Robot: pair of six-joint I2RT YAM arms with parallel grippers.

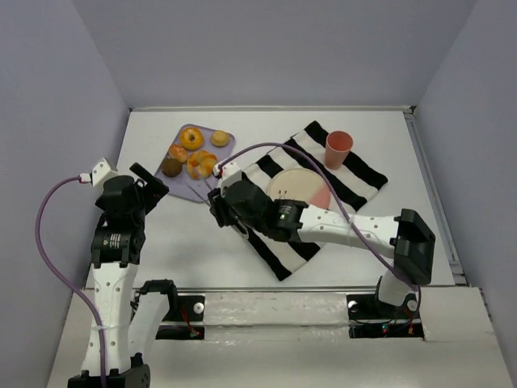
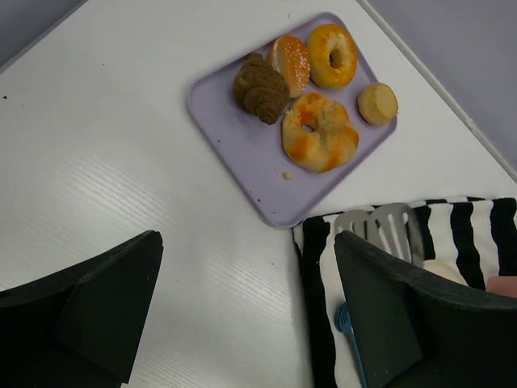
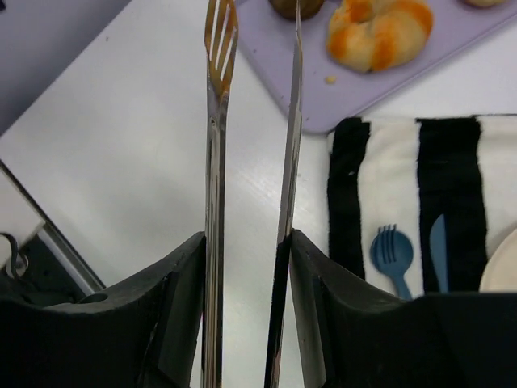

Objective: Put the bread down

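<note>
Several breads lie on a lavender tray [image 1: 228, 149]: a glazed ring [image 1: 201, 164], a yellow donut [image 1: 191, 137], a brown croissant [image 1: 171, 167], an orange roll [image 1: 178, 152] and a small bun [image 1: 220, 138]. My right gripper [image 1: 218, 202] is shut on metal tongs [image 3: 214, 121]. The tongs are open and empty, with their tips over the tray's near edge beside the glazed ring [image 3: 376, 32]. My left gripper [image 2: 246, 242] is open and empty above bare table, just left of the tray [image 2: 234, 137]. A pale plate [image 1: 295, 187] lies on the striped cloth.
A black-and-white striped cloth [image 1: 355, 174] lies right of the tray and carries the plate, a pink cup [image 1: 338, 149], a blue fork [image 3: 391, 255] and a blue knife [image 3: 438, 246]. Walls enclose the table on three sides.
</note>
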